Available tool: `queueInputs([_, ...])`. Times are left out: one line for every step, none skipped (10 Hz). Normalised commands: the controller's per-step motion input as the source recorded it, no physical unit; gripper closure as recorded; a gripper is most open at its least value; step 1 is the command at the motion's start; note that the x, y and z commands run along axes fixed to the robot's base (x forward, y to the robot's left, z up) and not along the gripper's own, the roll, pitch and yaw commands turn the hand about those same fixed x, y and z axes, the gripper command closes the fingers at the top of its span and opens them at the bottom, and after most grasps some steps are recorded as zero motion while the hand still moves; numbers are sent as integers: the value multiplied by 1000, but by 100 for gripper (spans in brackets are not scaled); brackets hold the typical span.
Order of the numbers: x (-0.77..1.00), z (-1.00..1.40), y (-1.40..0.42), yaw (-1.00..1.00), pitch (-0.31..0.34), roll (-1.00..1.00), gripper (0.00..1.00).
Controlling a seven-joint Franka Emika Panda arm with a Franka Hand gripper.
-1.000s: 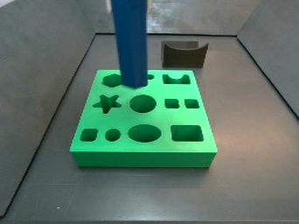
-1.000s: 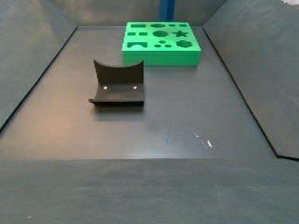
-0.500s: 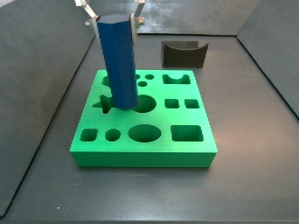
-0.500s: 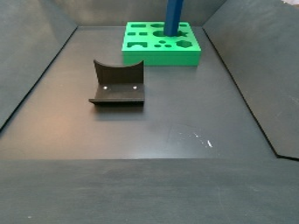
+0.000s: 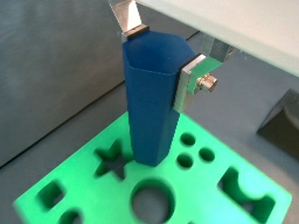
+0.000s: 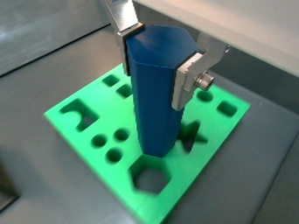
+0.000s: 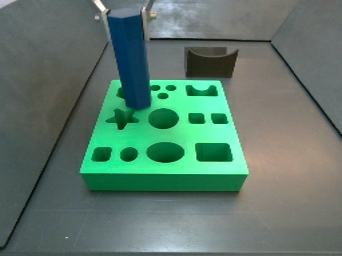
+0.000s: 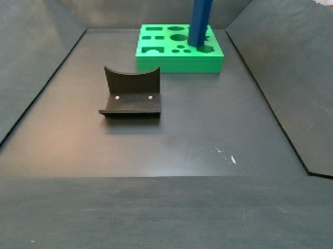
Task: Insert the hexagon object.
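Claw [image 7: 123,8] cut off by frame edge in a side view; hexagon object [image 5: 155,101] hides its lower-end contact with green block [image 5: 198,188].

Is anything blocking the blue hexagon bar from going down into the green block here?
The block's solid top face does. The tool grips the hexagon object near its top, upright over the green block. Its lower end is at the block's top face; the hexagonal hole is visible beside the bar. The dark grey block sits apart, behind.

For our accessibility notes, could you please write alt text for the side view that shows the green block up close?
The gripper holds the blue bar upright over the green block, its lower end at the block's top. A dark notched block stands behind.
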Motion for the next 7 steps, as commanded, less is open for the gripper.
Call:
queueInputs([-91, -286, 317, -57, 0, 186, 100])
queueInputs([-191, -274, 260, -71, 0, 151, 100])
queueInputs([-500, -246, 126, -140, -19, 51, 100])
queueInputs([-551, -103, 354, -69, -4, 16, 100])
queueInputs([-274, -117, 297, 0, 0, 50, 100])
queueInputs([-6, -209, 186, 0, 0, 116, 100])
queueInputs([-171, 0, 371, -3, 0, 27, 100])
